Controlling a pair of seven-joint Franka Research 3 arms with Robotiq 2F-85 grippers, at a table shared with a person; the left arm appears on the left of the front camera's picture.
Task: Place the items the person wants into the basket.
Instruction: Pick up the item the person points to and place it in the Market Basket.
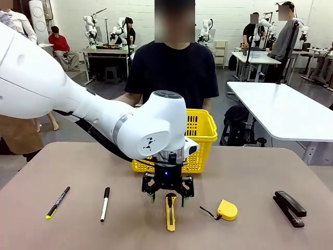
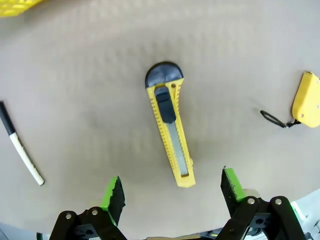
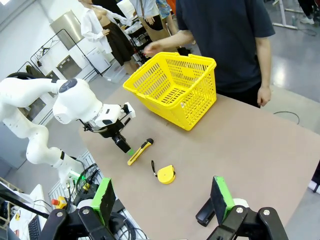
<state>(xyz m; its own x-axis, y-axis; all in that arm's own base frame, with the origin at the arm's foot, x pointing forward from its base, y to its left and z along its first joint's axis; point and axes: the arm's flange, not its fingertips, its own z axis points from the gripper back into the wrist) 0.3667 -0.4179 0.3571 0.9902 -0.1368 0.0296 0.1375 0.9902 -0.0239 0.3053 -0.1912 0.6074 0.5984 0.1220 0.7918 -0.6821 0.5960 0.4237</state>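
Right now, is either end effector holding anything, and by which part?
Nothing is held. Left end effector hovers open over the utility knife; right end effector is open, empty.

The front camera is looking across the table (image 1: 260, 172) toward the person (image 1: 174, 73) at 12 o'clock. The left wrist camera is looking straight down, close over the utility knife (image 2: 170, 130). The right wrist camera is viewing from farther off, sharing that knife and the basket (image 3: 200, 107).
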